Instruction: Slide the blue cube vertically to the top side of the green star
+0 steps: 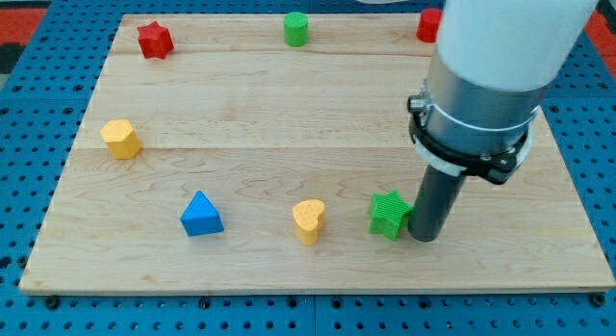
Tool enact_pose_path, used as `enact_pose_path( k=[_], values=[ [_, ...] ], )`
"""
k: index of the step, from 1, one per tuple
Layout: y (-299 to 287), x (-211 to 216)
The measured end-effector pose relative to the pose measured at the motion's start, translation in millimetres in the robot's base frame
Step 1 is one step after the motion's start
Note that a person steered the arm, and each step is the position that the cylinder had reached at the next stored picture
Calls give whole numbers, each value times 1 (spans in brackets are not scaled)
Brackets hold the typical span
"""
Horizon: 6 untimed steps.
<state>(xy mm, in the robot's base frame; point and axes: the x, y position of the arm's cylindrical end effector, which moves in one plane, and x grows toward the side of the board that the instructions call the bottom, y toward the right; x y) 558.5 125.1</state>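
**Rod tip at the green star's right side**

The wooden board fills most of the view, resting on a blue pegboard. My arm comes down from the view's top right, ending in a dark rod with no jaws and holding nothing. My tip sits just beside the green star, on its right, seemingly touching it.

No blue cube can be made out; the only blue block is a blue triangle, well left of the star. Between them stands a yellow heart. A yellow block sits at the left, a red star top left, a green cylinder top centre, and a red block partly hidden behind the arm.
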Motion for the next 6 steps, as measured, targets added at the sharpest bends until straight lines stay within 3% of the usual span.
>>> enact_pose_path(
  k=[1,2,3,5,6],
  values=[
    [110,-37],
    [146,-85],
    [133,-148],
    [19,-141],
    [-5,-157]
  ],
)
